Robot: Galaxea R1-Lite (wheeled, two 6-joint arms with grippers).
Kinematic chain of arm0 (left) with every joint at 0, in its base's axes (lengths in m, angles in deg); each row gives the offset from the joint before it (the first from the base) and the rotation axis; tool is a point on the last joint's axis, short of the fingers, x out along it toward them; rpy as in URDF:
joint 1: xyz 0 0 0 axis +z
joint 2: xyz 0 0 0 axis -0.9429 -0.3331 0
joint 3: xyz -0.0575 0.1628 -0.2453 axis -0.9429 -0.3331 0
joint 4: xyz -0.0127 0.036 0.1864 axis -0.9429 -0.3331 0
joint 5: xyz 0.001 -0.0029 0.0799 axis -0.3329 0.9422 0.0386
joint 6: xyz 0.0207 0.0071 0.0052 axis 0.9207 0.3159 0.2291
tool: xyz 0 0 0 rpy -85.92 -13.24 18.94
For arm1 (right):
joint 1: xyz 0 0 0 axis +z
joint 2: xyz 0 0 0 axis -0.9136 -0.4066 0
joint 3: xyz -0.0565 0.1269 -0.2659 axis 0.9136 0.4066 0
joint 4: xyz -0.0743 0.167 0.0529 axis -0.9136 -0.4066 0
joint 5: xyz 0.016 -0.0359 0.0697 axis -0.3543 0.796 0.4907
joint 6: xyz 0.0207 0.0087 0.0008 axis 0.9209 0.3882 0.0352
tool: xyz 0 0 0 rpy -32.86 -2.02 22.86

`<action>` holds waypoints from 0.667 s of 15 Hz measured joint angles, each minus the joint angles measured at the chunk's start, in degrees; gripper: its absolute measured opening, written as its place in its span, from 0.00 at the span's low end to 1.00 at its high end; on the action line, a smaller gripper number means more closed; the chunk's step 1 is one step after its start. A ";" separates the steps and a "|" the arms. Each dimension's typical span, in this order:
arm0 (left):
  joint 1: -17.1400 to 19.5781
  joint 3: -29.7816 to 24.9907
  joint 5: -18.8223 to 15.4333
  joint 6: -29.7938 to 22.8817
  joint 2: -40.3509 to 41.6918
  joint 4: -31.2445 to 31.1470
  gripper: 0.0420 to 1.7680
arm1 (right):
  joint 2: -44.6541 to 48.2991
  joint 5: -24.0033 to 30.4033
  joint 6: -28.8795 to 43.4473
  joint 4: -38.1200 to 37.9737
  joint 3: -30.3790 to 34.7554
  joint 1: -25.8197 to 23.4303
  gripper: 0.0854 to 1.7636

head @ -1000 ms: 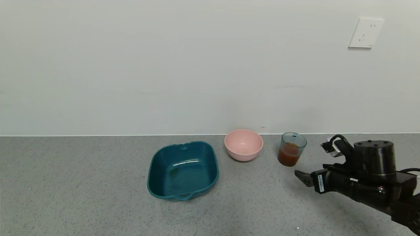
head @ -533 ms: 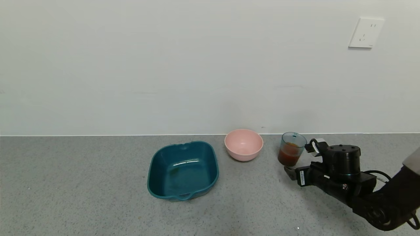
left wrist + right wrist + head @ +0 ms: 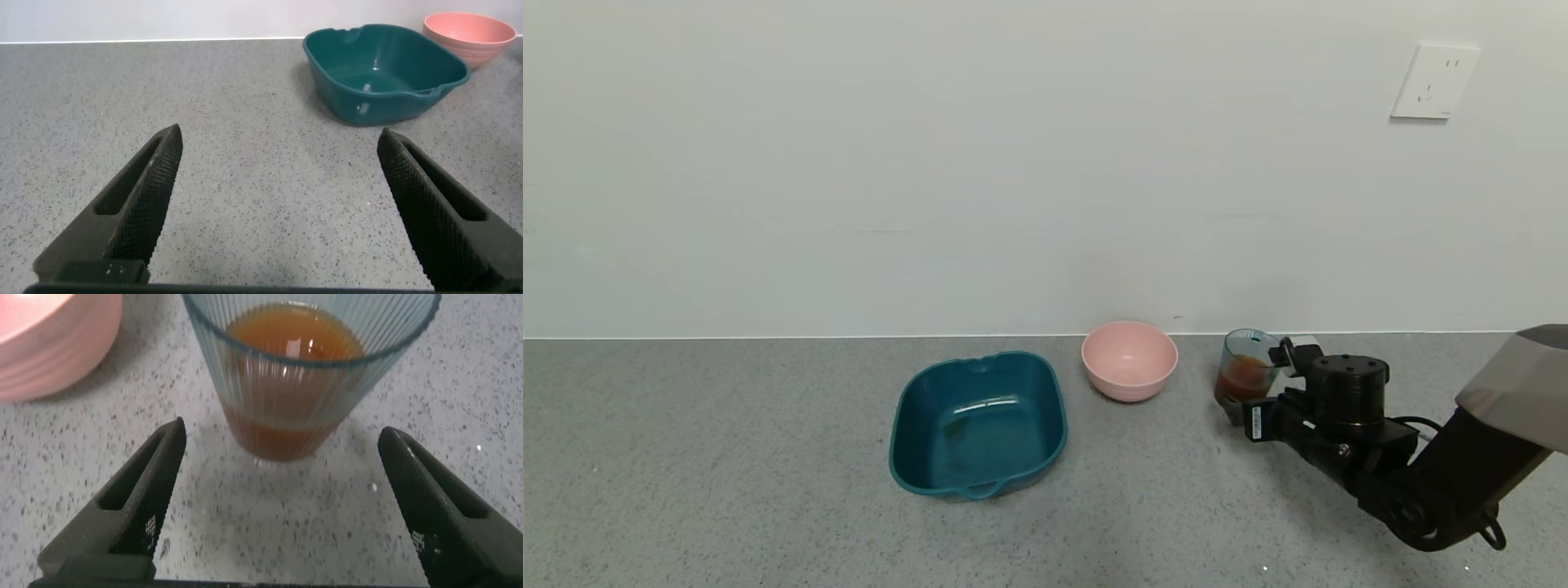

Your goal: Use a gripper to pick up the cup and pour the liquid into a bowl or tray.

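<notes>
The cup (image 3: 1246, 365) stands upright on the grey counter, right of the pink bowl (image 3: 1129, 359), and holds red-orange liquid (image 3: 1241, 380). My right gripper (image 3: 1259, 382) is open and low at the cup's right side. In the right wrist view the cup (image 3: 306, 367) with its liquid (image 3: 294, 339) stands just between the tips of the open right gripper (image 3: 282, 431), touching neither finger. The bowl (image 3: 49, 343) shows beside it. My left gripper (image 3: 278, 135) is open and empty over bare counter, out of the head view.
A dark-teal tray (image 3: 978, 425) with handles sits left of the bowl and shows in the left wrist view (image 3: 384, 77) with the bowl (image 3: 470, 33) behind. The wall runs close behind the cup and bowl, with an outlet (image 3: 1433, 82) on it.
My right gripper has moved left and toward the wall, from well right of the cup to around its base. The cup, bowl and tray have not moved.
</notes>
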 joint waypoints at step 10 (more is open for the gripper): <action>0.00 0.00 -0.02 0.00 0.00 0.00 0.97 | -8.00 -2.86 0.06 10.73 -3.68 0.20 0.97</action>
